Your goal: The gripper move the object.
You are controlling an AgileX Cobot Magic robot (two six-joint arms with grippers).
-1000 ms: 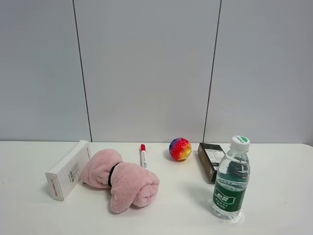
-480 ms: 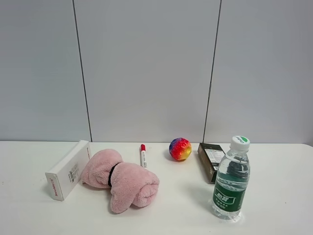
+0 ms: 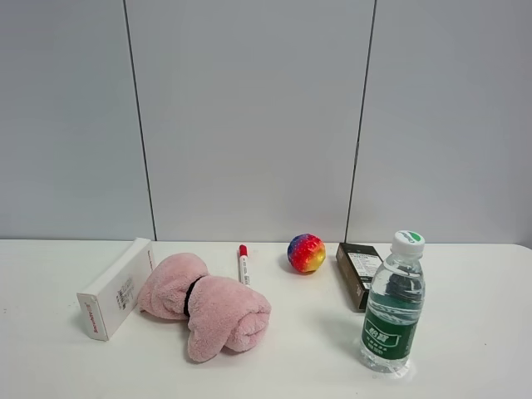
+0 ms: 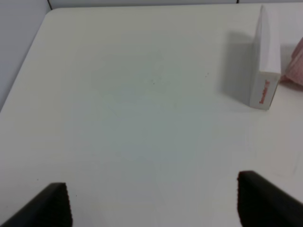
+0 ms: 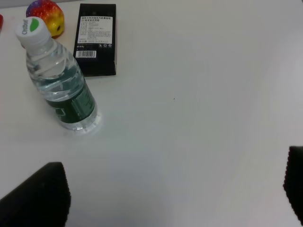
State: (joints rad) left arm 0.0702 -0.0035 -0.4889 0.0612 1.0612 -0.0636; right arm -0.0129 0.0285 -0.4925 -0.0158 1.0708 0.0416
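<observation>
The long slim white box (image 3: pixel 117 288) with red lettering on its end lies on the white table at the left, touching a pink towel. It also shows in the left wrist view (image 4: pixel 264 61), off to one side of my left gripper (image 4: pixel 154 201). That gripper is open and empty, with only its two black fingertips (image 4: pixel 52 204) showing, well apart from the box. My right gripper (image 5: pixel 175 191) is open and empty over bare table. Neither gripper shows in the exterior high view.
A rolled pink towel (image 3: pixel 209 306) lies beside the box. A red-capped marker (image 3: pixel 243 263), a rainbow ball (image 3: pixel 306 253), a dark box (image 3: pixel 357 274) and a water bottle (image 3: pixel 392 304) stand to the right. The bottle (image 5: pixel 59 80) and dark box (image 5: pixel 96 38) show in the right wrist view.
</observation>
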